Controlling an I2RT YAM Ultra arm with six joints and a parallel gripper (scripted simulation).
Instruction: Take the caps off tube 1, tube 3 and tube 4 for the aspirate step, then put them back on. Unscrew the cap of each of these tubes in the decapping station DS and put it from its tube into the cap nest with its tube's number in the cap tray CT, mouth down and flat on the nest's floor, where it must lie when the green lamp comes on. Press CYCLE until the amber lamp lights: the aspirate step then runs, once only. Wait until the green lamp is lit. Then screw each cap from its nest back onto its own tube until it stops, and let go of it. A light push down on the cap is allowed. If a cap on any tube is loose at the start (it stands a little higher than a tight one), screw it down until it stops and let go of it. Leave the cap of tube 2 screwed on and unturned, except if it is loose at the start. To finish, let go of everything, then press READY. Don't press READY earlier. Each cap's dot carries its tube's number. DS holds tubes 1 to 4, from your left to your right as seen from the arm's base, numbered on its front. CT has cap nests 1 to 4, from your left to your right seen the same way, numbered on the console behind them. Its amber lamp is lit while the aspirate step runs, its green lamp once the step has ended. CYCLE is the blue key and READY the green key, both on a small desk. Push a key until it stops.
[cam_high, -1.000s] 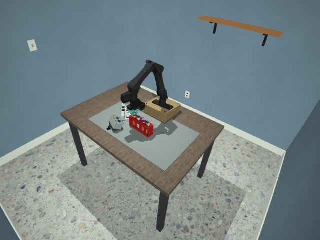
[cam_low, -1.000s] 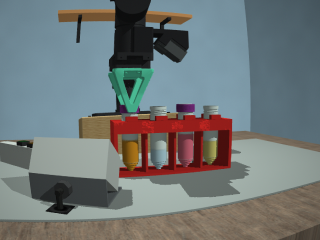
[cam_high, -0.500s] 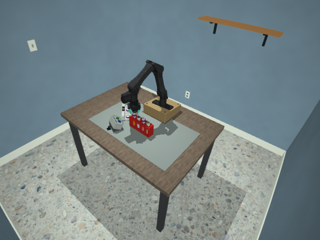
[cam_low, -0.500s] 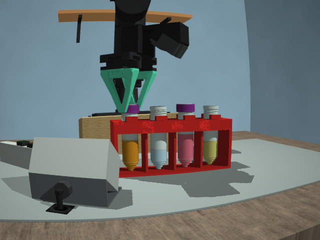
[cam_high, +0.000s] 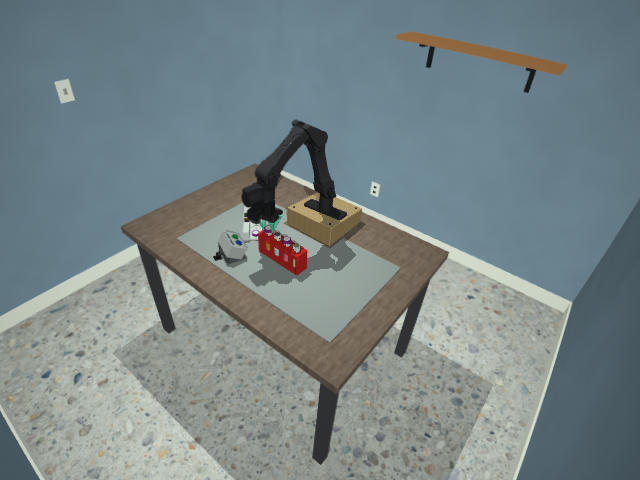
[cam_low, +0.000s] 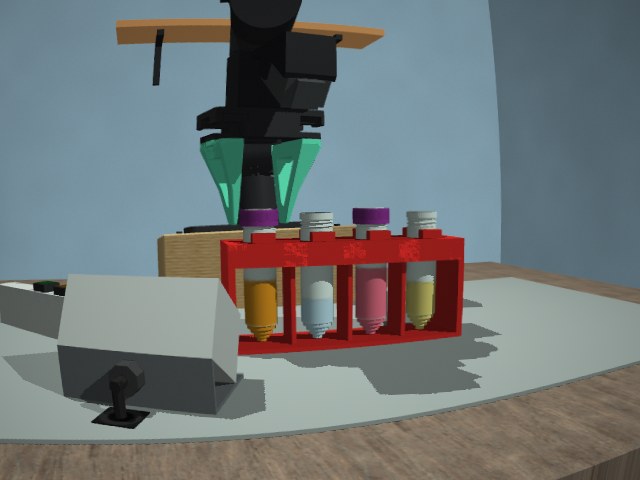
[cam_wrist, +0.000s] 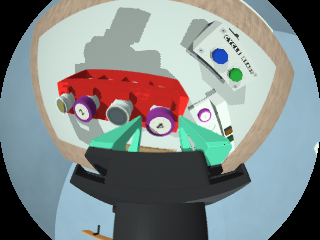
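The red decapping station (cam_low: 342, 289) holds four tubes. In the exterior view the leftmost tube, with orange liquid, carries a purple cap (cam_low: 257, 217). My gripper (cam_low: 257, 220) points straight down over it, with a green finger on each side of the cap. The fingers are open and stand slightly off the cap. The wrist view shows the same cap (cam_wrist: 160, 122) between my fingertips. The third tube from the left carries purple cap 2 (cam_low: 370, 215). The other two tubes (cam_low: 316, 221) (cam_low: 421, 220) show bare threads. Two purple caps lie in the cap tray.
The grey key desk (cam_wrist: 223, 66) carries the blue CYCLE key (cam_wrist: 219, 56) and the green READY key (cam_wrist: 235, 75); it stands left of the station (cam_low: 144, 341). The arm's wooden base box (cam_high: 324, 221) is behind the station. The cap tray's console (cam_low: 25, 304) is at far left.
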